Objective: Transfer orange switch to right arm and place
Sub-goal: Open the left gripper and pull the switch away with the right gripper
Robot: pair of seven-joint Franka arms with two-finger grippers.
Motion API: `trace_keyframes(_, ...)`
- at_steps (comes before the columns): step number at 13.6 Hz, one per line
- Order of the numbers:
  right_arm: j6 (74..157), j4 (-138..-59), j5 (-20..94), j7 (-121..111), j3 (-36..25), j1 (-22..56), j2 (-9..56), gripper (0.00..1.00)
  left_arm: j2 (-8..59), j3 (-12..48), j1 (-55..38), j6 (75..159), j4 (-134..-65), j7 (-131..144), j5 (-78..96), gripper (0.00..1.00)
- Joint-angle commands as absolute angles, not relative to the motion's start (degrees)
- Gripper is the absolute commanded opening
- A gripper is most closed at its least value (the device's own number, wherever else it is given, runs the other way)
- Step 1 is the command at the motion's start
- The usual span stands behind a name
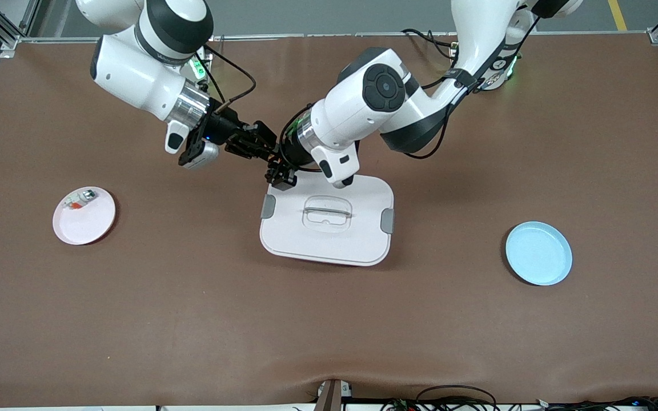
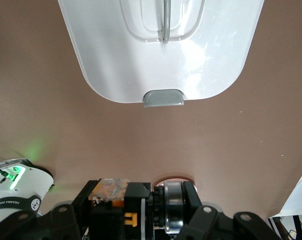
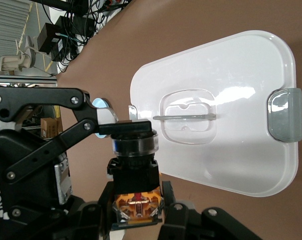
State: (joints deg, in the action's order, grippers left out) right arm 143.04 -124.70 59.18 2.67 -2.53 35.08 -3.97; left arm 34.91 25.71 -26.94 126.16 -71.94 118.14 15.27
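A: Starting from the right arm's end of the tabletop (image 1: 329, 342), what is lying there?

B: A pink plate (image 1: 97, 225) with a whitish-silver small part (image 1: 79, 200) on it. It is not the task's thing.

A: And at the middle?

B: The two hands are meeting in the air, over the tabletop just beside the edge of the white lidded box (image 1: 357, 242). The right hand (image 1: 269, 149) is closing on the orange switch (image 3: 134, 170) from one end, its fingers (image 3: 163, 192) pinched shut on the body. The left hand (image 1: 282, 171) is also clamped shut on the same switch from the other end.

A: So which step is this?

B: The handover itself, I judge: both hands are gripping the switch at once.

A: What is the next move calling for?

B: The left hand opening and drawing clear without tugging, while the right hand is keeping a firm hold. Then the right arm carrying the switch to its resting place.

A: Toward the left arm's end?

B: A blue plate (image 1: 557, 271) is lying there, bare.
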Motion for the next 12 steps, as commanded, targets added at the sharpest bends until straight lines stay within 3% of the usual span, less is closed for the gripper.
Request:
trace_keyframes(1, 142.9, -125.5, 60.1, 2.6, -3.1, 35.7, -4.0, 0.00, 33.8, 25.5, -26.8, 125.2, -70.9, 118.7, 15.8, 0.00)
trace_keyframes(2, 142.8, -125.5, 60.0, 2.2, -3.1, 35.6, -4.0, 0.00, 33.7, 25.5, -26.7, 125.2, -70.9, 118.7, 15.8, 0.14)
trace_keyframes(3, 142.8, -125.3, 59.9, 1.8, -3.2, 35.5, -4.0, 0.00, 33.3, 25.5, -26.5, 125.2, -70.9, 118.3, 15.8, 0.48)
trace_keyframes(4, 142.8, -125.2, 59.9, 1.8, -3.2, 35.5, -4.0, 0.00, 32.7, 25.4, -26.4, 125.2, -70.9, 117.9, 15.6, 0.99)
trace_keyframes(9, 142.8, -124.5, 59.2, -2.3, -3.5, 33.9, -4.2, 0.00, 29.5, 25.3, -22.3, 125.0, -71.1, 113.5, 13.3, 1.00)
trace_keyframes(12, 138.4, -124.5, 56.6, -11.3, -3.6, 27.7, -4.4, 0.00, 27.6, 25.4, -19.1, 120.5, -71.1, 106.5, 8.4, 1.00)
